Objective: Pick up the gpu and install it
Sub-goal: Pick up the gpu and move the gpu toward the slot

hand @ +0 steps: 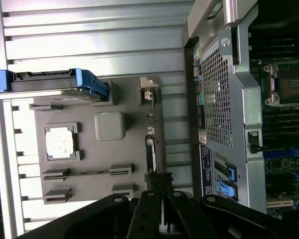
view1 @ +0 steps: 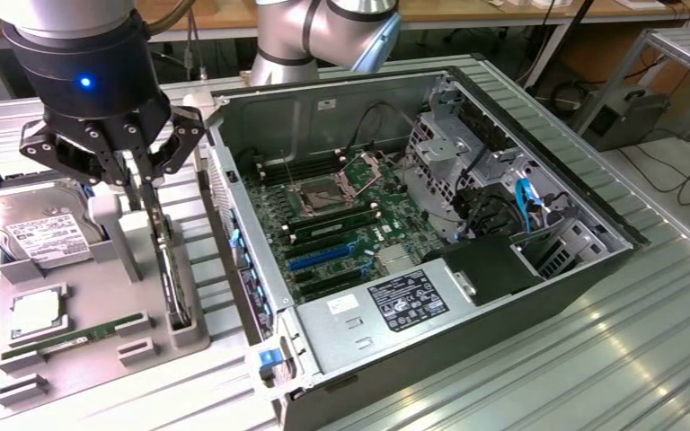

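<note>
Ribbed sheet-metal tabletop [view1: 632, 359] carries everything, with workbenches and cables behind it. At its middle lies an open black and silver desktop computer case [view1: 309, 117], side panel off, showing a green motherboard [view1: 358, 220] with a bare square processor socket [view1: 321, 193], a blue expansion slot [view1: 321, 258] and a labelled grey power supply box [view1: 408, 301] at the near end. Just beside the case, on the exterior view's left, sits a grey moulded parts tray [view1: 87, 364]. It holds a silver labelled hard drive in a blue frame [view1: 33, 229], a square silver processor chip [view1: 36, 312] and a narrow green memory stick [view1: 69, 339]. The gpu [view1: 175, 278], a thin flat black expansion card, stands on its long edge in a slot along the tray's side nearest the case; in the wrist view its pale metal bracket strip is at the end far from the camera. The silver robot arm [view1: 309, 36] reaches over from behind the case, and its black gripper [view1: 147, 202] points straight down over the card's far end in the exterior view. The fingers [hand: 144, 214] are drawn nearly together, one on each face of the card, and appear to pinch its upper edge. The card's lower edge sits in the tray slot, and the case's expansion slots hold no card.
</note>
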Tool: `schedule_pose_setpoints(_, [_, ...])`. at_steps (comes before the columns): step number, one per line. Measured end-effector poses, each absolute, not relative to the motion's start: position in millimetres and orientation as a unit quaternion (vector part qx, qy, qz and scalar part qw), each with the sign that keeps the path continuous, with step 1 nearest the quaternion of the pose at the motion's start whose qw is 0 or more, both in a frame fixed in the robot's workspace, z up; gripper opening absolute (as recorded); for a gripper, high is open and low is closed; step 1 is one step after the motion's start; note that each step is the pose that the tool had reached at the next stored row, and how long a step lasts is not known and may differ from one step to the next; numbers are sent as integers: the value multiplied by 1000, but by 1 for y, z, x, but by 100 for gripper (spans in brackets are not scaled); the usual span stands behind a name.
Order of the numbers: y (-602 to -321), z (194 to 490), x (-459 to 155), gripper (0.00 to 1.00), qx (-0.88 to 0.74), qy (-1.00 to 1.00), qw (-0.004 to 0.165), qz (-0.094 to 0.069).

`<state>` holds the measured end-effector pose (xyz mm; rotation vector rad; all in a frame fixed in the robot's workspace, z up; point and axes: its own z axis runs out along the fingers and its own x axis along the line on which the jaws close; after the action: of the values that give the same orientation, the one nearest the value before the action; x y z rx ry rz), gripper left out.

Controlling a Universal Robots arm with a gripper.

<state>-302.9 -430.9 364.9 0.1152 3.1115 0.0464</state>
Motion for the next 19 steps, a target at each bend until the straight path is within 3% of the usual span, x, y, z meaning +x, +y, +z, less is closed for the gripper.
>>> schedule_pose_setpoints(5, [-431, 365, -303, 42, 37, 999, 14, 15])
schedule_pose_setpoints(19, [-431, 337, -303, 42, 37, 999, 14, 15])
